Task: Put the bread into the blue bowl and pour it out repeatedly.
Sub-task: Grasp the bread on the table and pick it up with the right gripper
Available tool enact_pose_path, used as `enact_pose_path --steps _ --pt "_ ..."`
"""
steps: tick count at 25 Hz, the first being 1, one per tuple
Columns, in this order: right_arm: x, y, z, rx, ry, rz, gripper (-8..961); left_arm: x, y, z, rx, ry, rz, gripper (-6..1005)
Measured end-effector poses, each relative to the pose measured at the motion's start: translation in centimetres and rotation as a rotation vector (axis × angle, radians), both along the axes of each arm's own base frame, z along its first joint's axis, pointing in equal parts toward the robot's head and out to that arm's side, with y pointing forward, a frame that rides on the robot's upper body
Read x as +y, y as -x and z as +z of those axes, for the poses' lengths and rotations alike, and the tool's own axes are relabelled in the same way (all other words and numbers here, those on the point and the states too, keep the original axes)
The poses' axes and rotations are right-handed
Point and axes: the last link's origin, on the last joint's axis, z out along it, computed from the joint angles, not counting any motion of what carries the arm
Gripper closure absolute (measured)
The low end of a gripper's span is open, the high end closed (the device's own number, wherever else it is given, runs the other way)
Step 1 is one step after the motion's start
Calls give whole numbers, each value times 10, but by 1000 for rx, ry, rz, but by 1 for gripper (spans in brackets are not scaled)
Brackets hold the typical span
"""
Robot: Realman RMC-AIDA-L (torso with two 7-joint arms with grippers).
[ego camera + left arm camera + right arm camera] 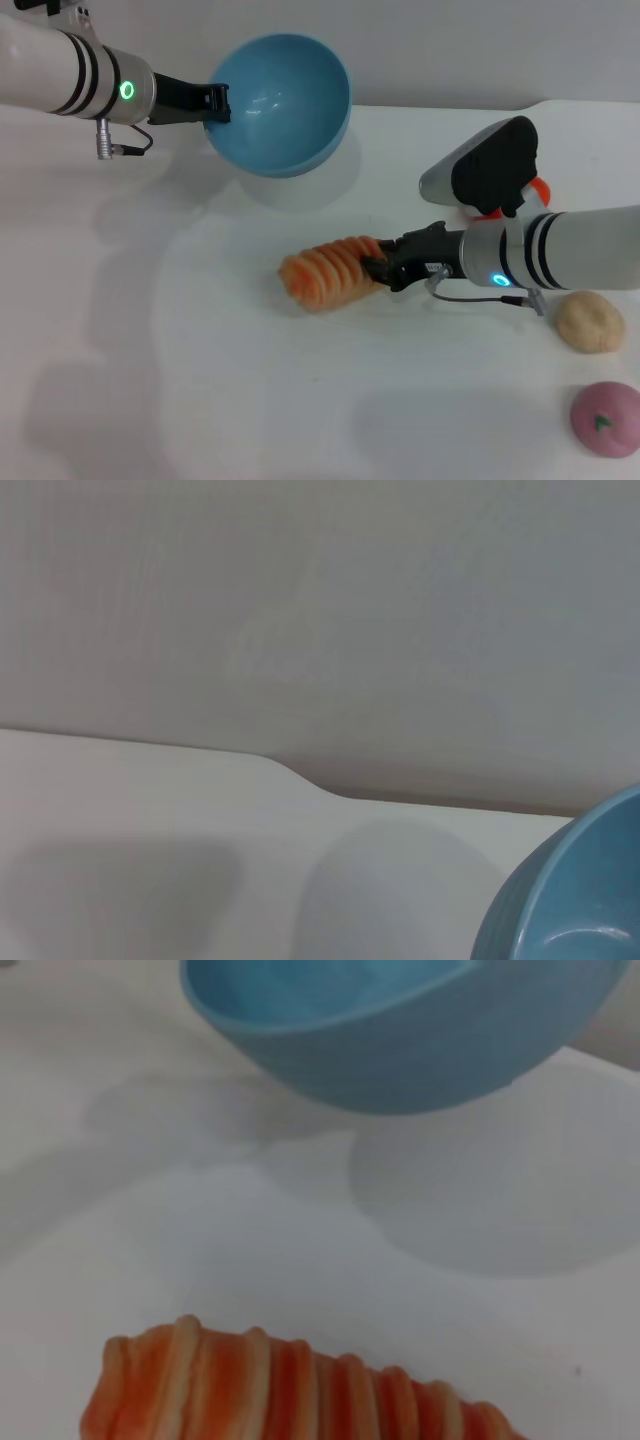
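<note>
One ridged bread [325, 272], glossy blue bowl [285, 100]

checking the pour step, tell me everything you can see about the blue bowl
The blue bowl is round, smooth and light blue, plastic-looking, with a glossy inside that is empty. It is held off the white table, tipped so its opening faces the head camera. The left claw is shut on its rim, on the robot's left side. Its shadow falls on the table below. The bread lies apart from it on the table, gripped by the right claw.

White table [150, 350]: bread [325, 272], beige bun [589, 321], pink fruit [606, 419].
</note>
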Motion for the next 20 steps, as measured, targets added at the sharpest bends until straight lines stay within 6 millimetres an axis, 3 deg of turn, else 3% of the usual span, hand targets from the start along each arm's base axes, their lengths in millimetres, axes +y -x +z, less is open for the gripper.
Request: enact_pose_path --steps 5,8,13,14,15,20 --pt "1 0 10 56 -28 -9 648 0 0 1 1 -2 0 999" --pt "4 -5 26 112 -36 -27 672 1 1 2 3 -11 0 1000" --pt "8 -17 64 225 -84 -37 713 2 2 5 7 -21 -2 1000" --pt "8 -25 83 248 -116 -24 721 3 2 5 8 -24 -3 1000" --pt "8 -25 83 248 -116 -24 727 3 3 5 11 -26 -6 1000" --pt "11 -42 134 324 -222 -36 756 1 5 0 29 -21 -22 1000"
